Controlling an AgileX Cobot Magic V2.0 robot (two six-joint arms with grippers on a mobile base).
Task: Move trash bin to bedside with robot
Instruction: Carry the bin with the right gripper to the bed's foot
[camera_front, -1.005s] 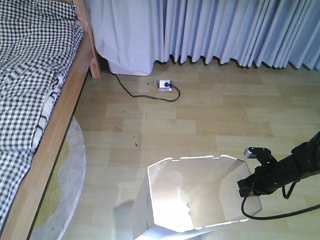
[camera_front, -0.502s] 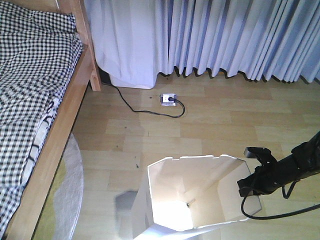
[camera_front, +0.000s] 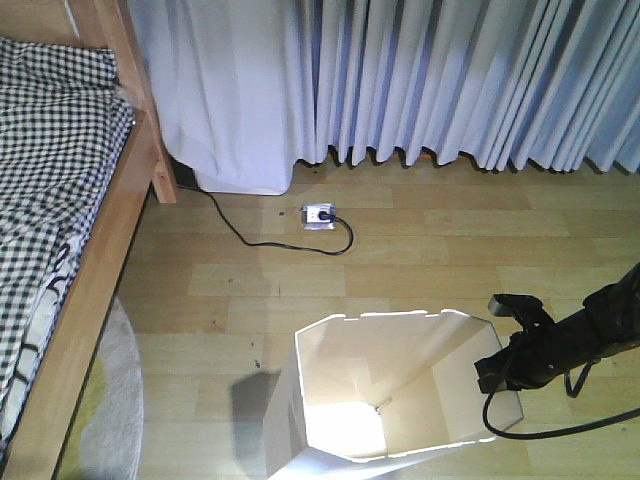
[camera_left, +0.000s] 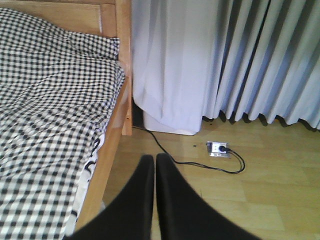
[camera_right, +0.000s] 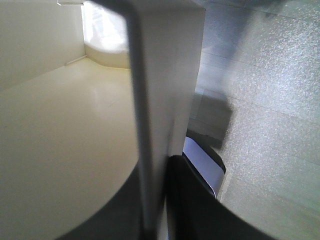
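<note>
Front view: a white trash bin (camera_front: 425, 375) is held above the wooden floor (camera_front: 450, 250), apart from the checked bed (camera_front: 60, 170) at left. The right gripper (camera_front: 497, 373) clamps its right rim.

Left wrist view: the left gripper (camera_left: 155, 195) is closed and empty, near the bed frame.

Right wrist view: the jaws pinch the bin's wall.

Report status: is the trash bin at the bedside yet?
Done: right end effector is clamped on the rim wall of the trash bin. In hand: the bin, held upright. Left: floor separates it from the bed frame, so closing that gap and releasing remain.
</note>
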